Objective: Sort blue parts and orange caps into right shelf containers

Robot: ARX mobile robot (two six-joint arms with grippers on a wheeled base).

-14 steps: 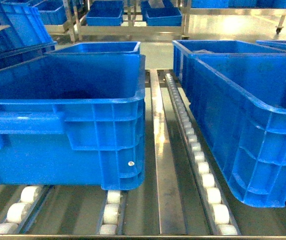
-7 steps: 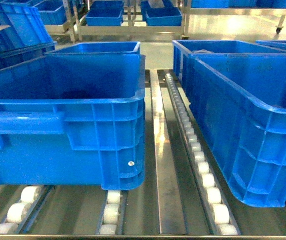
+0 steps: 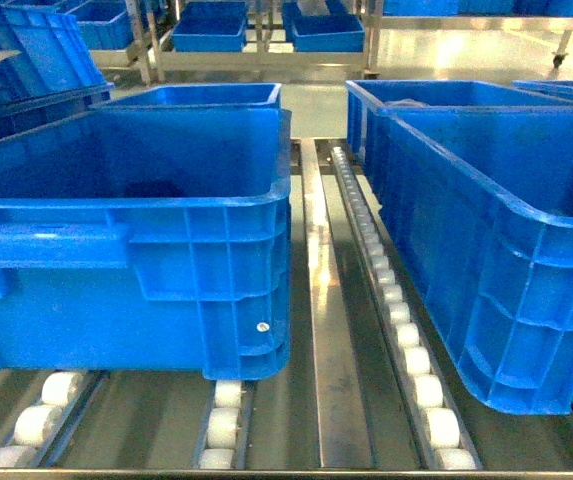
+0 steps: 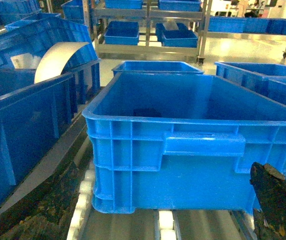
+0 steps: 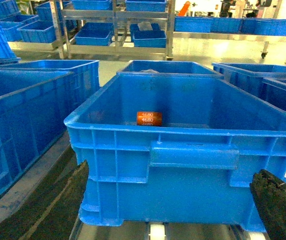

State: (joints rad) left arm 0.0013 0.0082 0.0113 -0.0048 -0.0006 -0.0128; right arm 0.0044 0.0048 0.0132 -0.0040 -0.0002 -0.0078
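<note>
The right crate (image 3: 506,270) stands on the right side of the roller shelf, its near wall facing the robot; the right wrist view looks straight at its front handle bar (image 5: 193,154). An orange label (image 5: 148,118) with digits sits against its far inner wall. Just behind it stands another blue crate (image 3: 436,100), the two apparently touching. The left crate (image 3: 136,250) sits on the left lane, well apart from the right one, with a dark patch (image 4: 146,113) low at its back that is too dim to identify. A row of white rollers (image 3: 396,310) and a flat metal rail (image 3: 331,330) run between the two lanes. Farther back, metal racks (image 3: 256,45) hold more blue crates.

Dark, rough-edged parts of the left gripper (image 4: 275,202) and right gripper (image 5: 277,205) show at the bottom corners of their wrist views, holding nothing that is visible; both are wide open.
</note>
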